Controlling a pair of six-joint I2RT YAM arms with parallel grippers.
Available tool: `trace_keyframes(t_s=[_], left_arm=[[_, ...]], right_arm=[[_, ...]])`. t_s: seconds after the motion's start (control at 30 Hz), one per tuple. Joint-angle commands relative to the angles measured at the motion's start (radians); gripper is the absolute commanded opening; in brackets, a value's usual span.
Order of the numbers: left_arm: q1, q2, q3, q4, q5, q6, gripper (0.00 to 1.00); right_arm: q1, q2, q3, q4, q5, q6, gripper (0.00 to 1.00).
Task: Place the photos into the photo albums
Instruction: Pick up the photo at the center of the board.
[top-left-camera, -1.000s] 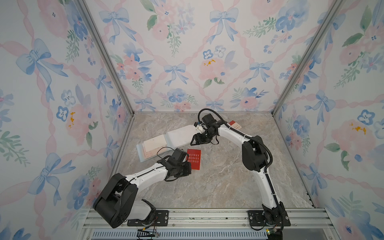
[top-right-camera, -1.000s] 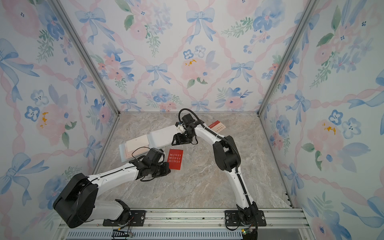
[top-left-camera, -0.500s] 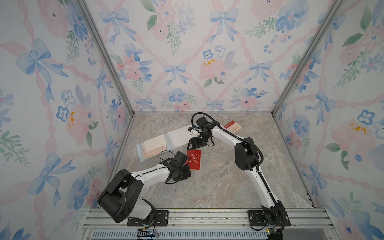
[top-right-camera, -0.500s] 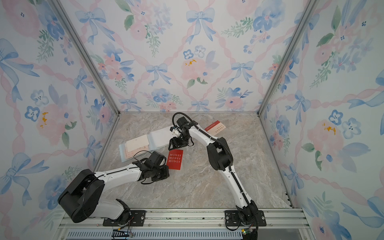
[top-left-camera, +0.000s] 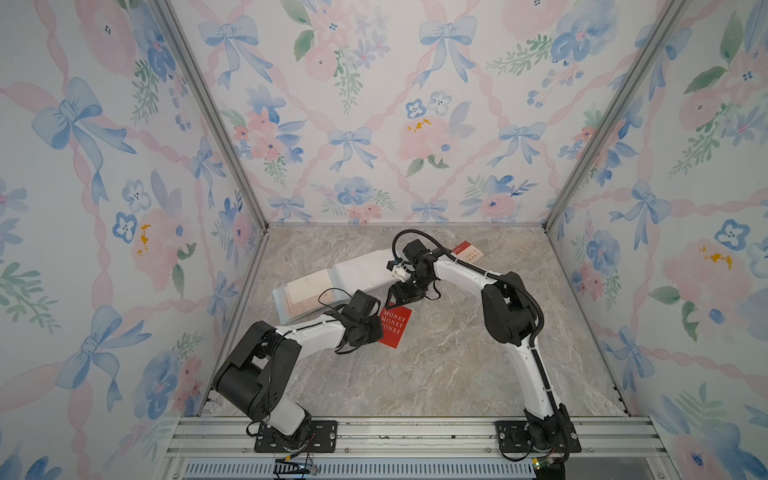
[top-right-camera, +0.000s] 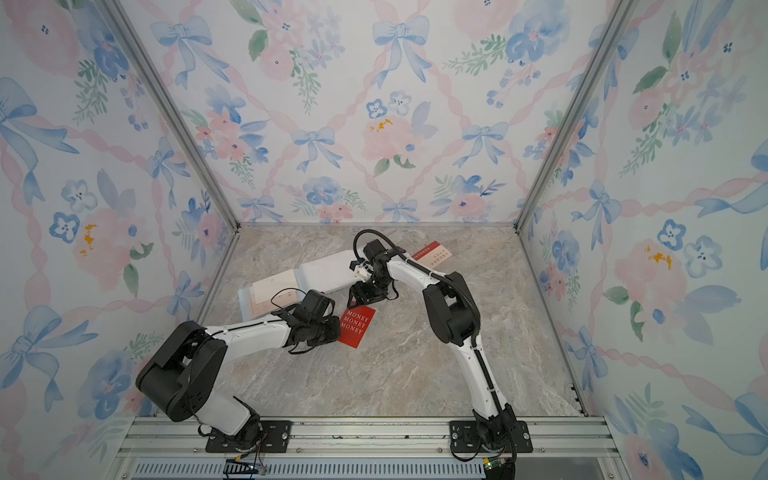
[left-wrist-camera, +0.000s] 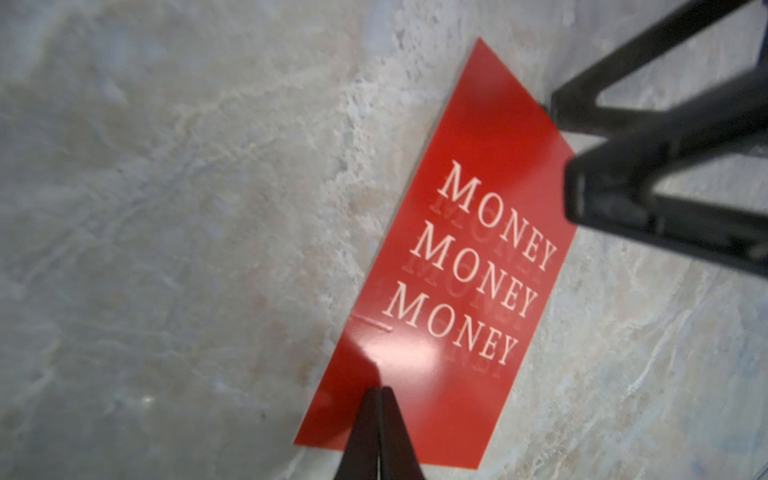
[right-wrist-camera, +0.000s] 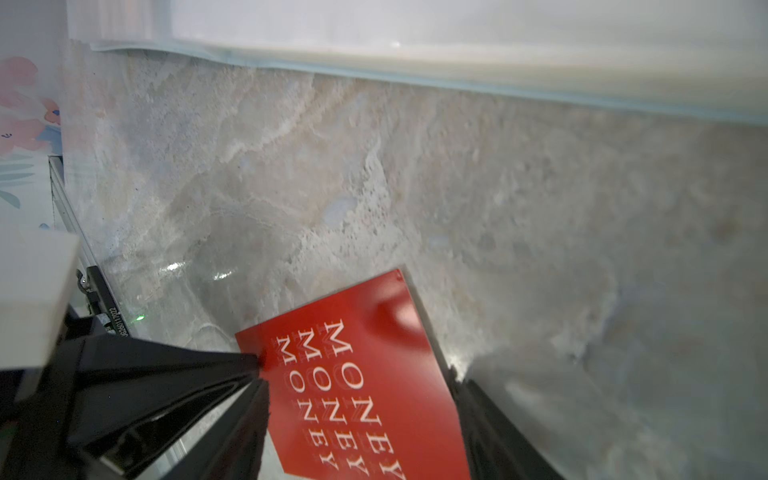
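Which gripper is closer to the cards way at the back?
Right. The right gripper hangs forward and left of those cards; the left gripper is even farther forward, shut and pressing on the red MONEY card.

Red card (left-wrist-camera: 449, 266) — white print "MONEY MONEY MONEY", three lines.

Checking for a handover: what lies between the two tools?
The red card: the left tool presses on one end, the open right tool stands at the other. The left wrist view shows it.
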Motion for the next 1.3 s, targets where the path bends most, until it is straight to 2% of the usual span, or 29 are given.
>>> trace_keyframes(t_s=[0.0,0.1,0.3,0.5,0.63,0.7,0.8,0.97,1.13,1.2,1.27], left_arm=[[0.025,0.079,-0.031,-0.101,-0.110,0.054,0.07],[0.028,0.101,0.015,-0.098,-0.120,0.060,0.07],[0.026,0.143,0.025,-0.086,-0.110,0.069,0.06],[0.022,0.152,0.022,-0.078,-0.104,0.071,0.05],[0.023,0.142,0.017,-0.077,-0.107,0.070,0.05],[0.024,0.141,0.014,-0.077,-0.108,0.070,0.05],[0.026,0.140,0.014,-0.077,-0.109,0.069,0.05],[0.031,0.141,0.021,-0.076,-0.107,0.080,0.05],[0.049,0.107,0.033,-0.076,-0.102,0.086,0.05],[0.067,0.088,0.041,-0.075,-0.100,0.093,0.06],[0.092,0.069,0.050,-0.078,-0.104,0.102,0.11]], right_arm=[[-0.004,-0.047,-0.099,-0.008,-0.055,0.027,0.71],[-0.014,-0.097,-0.189,0.046,-0.102,0.057,0.72],[-0.045,-0.146,-0.355,0.258,-0.309,0.182,0.72],[-0.044,-0.145,-0.373,0.364,-0.388,0.257,0.71],[-0.049,-0.143,-0.360,0.353,-0.393,0.270,0.69],[-0.055,-0.145,-0.360,0.333,-0.387,0.263,0.63],[-0.065,-0.146,-0.360,0.285,-0.355,0.232,0.48],[-0.075,-0.148,-0.358,0.223,-0.309,0.187,0.33],[-0.083,-0.150,-0.359,0.209,-0.295,0.180,0.07],[-0.086,-0.155,-0.356,0.210,-0.294,0.179,0.01],[-0.089,-0.161,-0.352,0.210,-0.295,0.182,0.00]])
